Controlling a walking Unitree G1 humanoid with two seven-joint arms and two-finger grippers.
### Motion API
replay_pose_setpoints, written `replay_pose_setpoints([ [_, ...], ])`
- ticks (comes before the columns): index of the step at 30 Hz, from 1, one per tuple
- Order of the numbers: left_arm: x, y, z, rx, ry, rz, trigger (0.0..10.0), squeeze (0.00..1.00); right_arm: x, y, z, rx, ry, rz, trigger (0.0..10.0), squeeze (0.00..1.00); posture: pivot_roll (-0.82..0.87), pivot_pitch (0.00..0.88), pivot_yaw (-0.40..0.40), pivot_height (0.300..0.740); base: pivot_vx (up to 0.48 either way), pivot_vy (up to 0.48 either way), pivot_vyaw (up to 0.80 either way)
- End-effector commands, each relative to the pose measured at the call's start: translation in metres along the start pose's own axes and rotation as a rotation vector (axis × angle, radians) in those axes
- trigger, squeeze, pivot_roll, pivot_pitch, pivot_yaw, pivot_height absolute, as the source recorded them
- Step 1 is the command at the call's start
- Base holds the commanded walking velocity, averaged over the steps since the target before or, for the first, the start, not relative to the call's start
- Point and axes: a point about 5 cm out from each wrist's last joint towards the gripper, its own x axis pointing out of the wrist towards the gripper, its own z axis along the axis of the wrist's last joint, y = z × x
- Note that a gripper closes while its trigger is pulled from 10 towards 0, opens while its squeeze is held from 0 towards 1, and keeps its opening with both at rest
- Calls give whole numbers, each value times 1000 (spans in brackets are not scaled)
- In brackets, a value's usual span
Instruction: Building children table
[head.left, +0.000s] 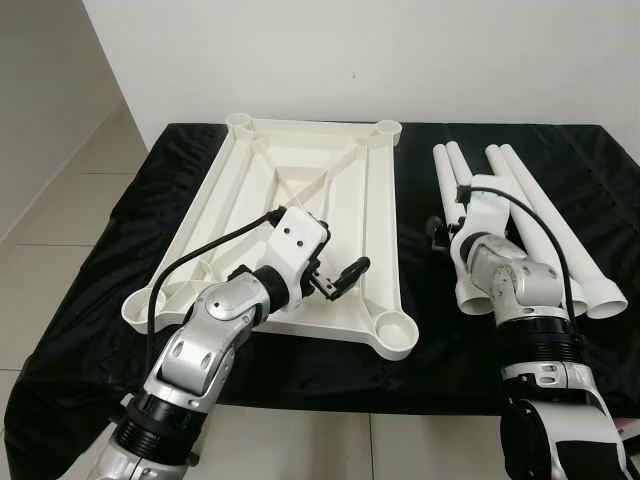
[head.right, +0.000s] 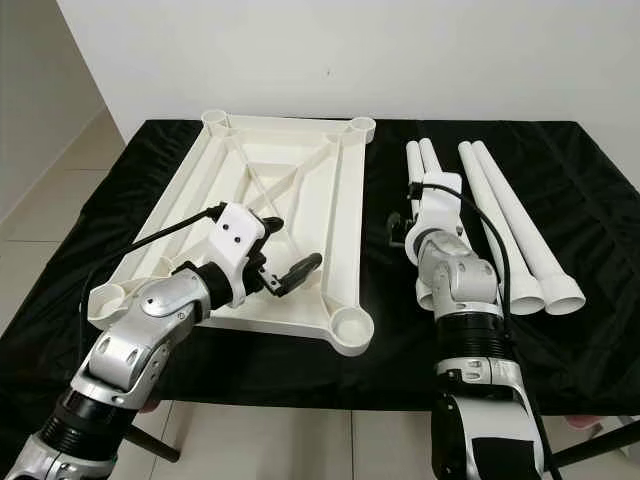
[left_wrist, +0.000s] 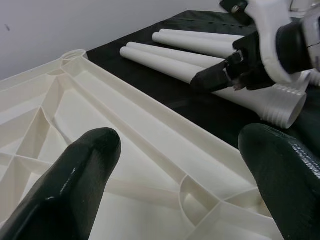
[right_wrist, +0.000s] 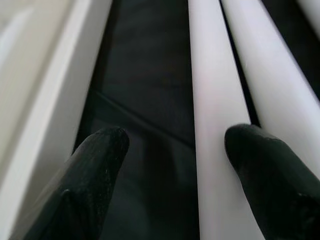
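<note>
Tabletop (head.left: 300, 190) lay upside down on black-draped table (head.left: 100, 290), four legs (head.left: 545, 215) beside it. Right gripper (right_wrist: 172, 150), jaws apart, hovered over innermost leg (right_wrist: 212, 125); best to centre before closing. Left gripper (left_wrist: 180, 165), jaws apart, sat over tabletop near corner socket (head.left: 393, 327).

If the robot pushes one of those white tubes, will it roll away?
Probably yes. The white tubes are round and smooth, lying flat on the black cloth, so a sideways push would likely roll one. They look hollow, so probably light. The right gripper hovers open over them.
</note>
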Motion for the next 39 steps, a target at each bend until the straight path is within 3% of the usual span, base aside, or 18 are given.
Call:
replay_pose_setpoints([
  [1, -4, -3, 3, 9, 0, -23, 10000, 0, 3, 2, -8, 12, 64, -4, 10000, 0, -135, 118, 58, 740, 0, 0, 0],
  [11, -9, -9, 0, 36, 28, -70, 10000, 0, 7, -2, -15, 69, 154, -32, 10000, 0, -129, 118, 59, 740, 0, 0, 0],
  [26, -10, -8, 0, 33, 34, -65, 10000, 0, 7, -15, -10, 80, 125, -156, 10000, 0, -138, 118, 64, 740, 0, 0, 0],
  [39, -8, -9, 2, 31, 27, -59, 10000, 0, 7, -9, -27, 58, 256, -89, 10000, 0, -150, 115, 67, 740, 0, 0, 0],
])
